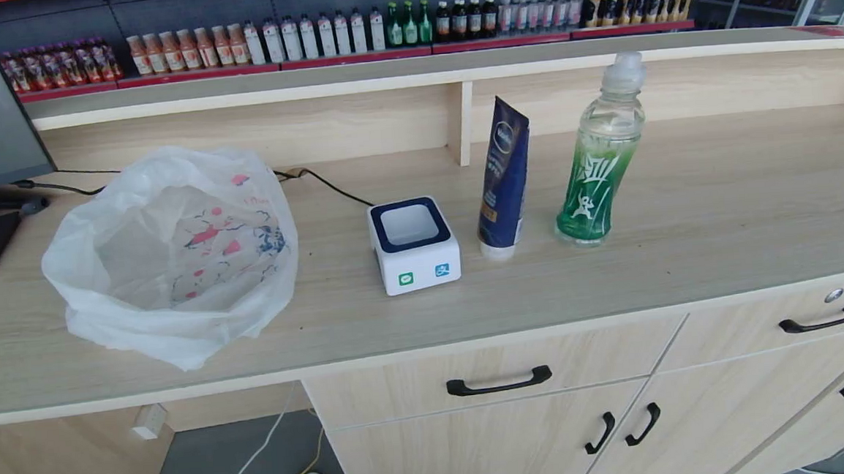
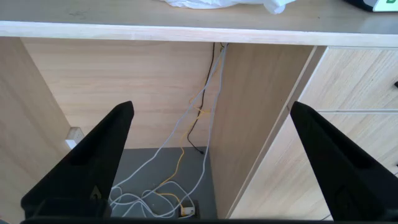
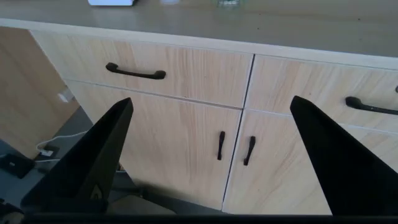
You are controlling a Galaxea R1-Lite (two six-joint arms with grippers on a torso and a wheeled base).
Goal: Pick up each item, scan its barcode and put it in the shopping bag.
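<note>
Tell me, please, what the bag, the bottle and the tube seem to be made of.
Bag: thin plastic film, translucent and crumpled. Bottle: probably clear glossy plastic, see-through near the top. Tube: likely soft plastic, dark blue, with a flat crimped end.

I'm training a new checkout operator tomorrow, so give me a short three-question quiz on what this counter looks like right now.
1. True or false: the shopping bag lies on the counter, left of the scanner.
2. The green bottle stands: A) upright beside the blue tube; B) inside the bag; C) on the scanner.
3. Fill in: the left gripper and right gripper are both ___.
Key: 1 true; 2 A; 3 open.
</note>
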